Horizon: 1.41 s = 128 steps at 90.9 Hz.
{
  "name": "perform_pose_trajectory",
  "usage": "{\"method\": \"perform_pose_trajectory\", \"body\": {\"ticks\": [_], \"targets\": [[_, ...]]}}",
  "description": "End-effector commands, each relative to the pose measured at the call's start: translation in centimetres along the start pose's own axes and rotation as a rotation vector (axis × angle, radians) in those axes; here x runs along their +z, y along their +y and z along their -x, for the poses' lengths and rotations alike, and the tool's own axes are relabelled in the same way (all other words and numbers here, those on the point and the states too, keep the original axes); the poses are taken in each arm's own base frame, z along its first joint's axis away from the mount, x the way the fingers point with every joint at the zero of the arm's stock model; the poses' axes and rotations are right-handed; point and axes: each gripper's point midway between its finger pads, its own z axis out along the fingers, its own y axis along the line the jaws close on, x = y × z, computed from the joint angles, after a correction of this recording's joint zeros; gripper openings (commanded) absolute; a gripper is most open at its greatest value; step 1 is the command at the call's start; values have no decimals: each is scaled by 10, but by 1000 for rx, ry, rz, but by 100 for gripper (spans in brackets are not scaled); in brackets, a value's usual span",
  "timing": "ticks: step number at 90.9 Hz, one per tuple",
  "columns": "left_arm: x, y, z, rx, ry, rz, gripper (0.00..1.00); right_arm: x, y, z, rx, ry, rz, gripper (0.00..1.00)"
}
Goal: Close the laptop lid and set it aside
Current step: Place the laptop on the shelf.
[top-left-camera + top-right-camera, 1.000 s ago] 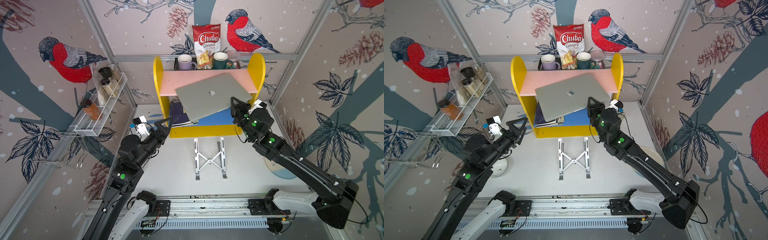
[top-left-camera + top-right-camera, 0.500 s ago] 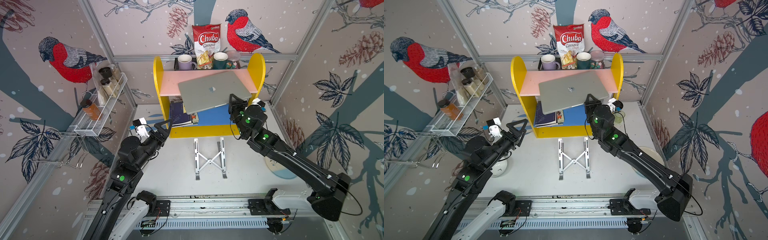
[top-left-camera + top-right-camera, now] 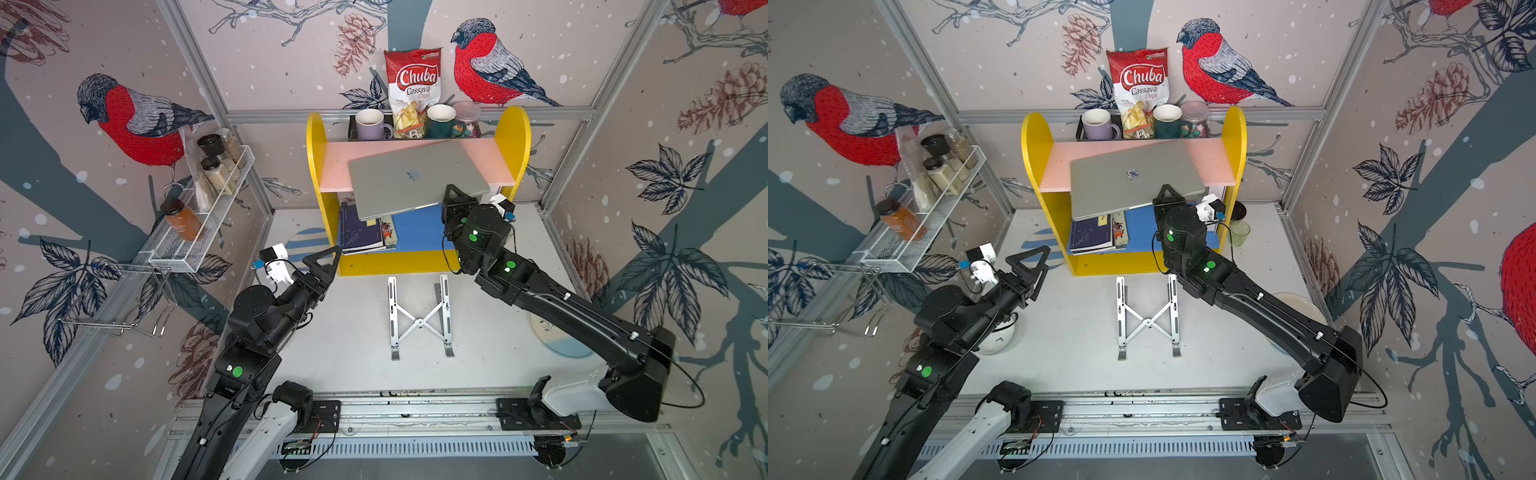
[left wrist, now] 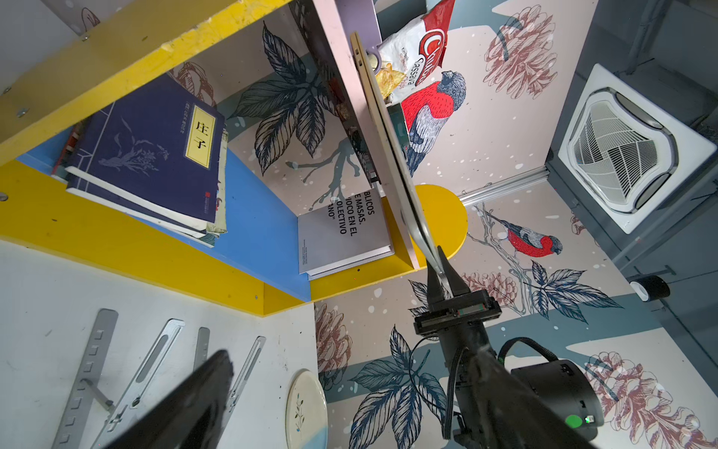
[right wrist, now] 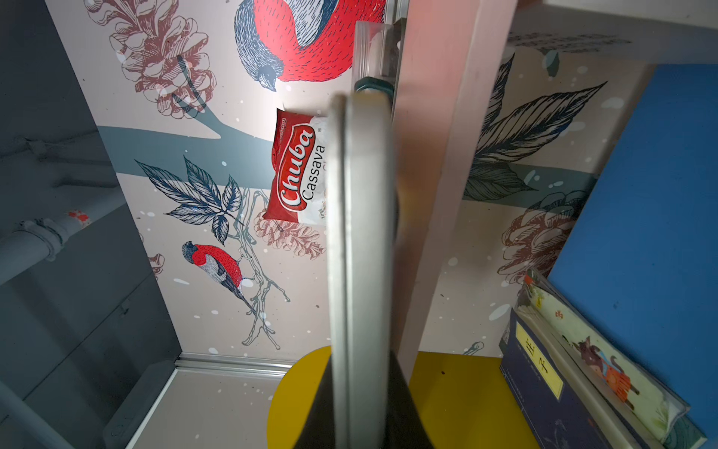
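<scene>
Left wrist view showed the right gripper [image 4: 443, 270] clenched on one corner of the laptop [image 4: 388, 136], a finger on each face. The two silver halves lay tight together along the whole visible edge. The right wrist view showed the same closed seam, so the laptop lid [image 3: 417, 176] was judged already shut. The step in hand was the setting aside.

In both top views the laptop [image 3: 1136, 178] lay over the pink shelf board [image 3: 332, 166]. Its lid faced up with the logo showing. The far long edge reached the back of the board, just short of the mugs. The near long edge overhung the board's front, above the books on the level below.

The long axis ran roughly along the board's length but was skewed. The end away from the gripper stuck out furthest past the front edge. The held corner looked raised, so the slab tilted down toward the back of the board. Whether the far edge was actually touching the board could not be told. Nor could I tell which long edge carried the hinge.

The left gripper [image 3: 322, 259] hung released and empty, well in front of the board.

The next move probably called for squaring the laptop to the board, pushing it further back, lowering the held corner until the base sat flat, and only then letting go.
</scene>
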Motion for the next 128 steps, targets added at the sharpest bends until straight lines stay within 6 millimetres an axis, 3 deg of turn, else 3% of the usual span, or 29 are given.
{"method": "perform_pose_trajectory", "body": {"ticks": [1, 38, 80, 92, 99, 112, 121, 128], "targets": [[-2, 1, -2, -4, 2, -4, 95, -1, 36, 15, 113, -74, 100, 0], [-11, 7, -6, 1, 8, 2, 95, 28, 35, 25, 136, -121, 67, 0], [-11, 11, -9, -14, 11, -3, 95, 39, 6, 17, 132, -84, 13, 0], [-12, 10, -9, -12, 11, -4, 95, 41, 0, 13, 129, -73, 5, 10], [-12, 10, -10, -12, 15, -3, 95, 42, -4, 12, 130, -72, -3, 23], [-12, 12, -11, -14, 16, -4, 95, 43, -8, 12, 128, -71, -10, 37], [-12, 13, -11, -14, 17, -1, 95, 43, -12, 11, 121, -72, -20, 56], [-12, 14, -11, -14, 17, 1, 95, 43, -15, 11, 119, -70, -30, 77]]}}
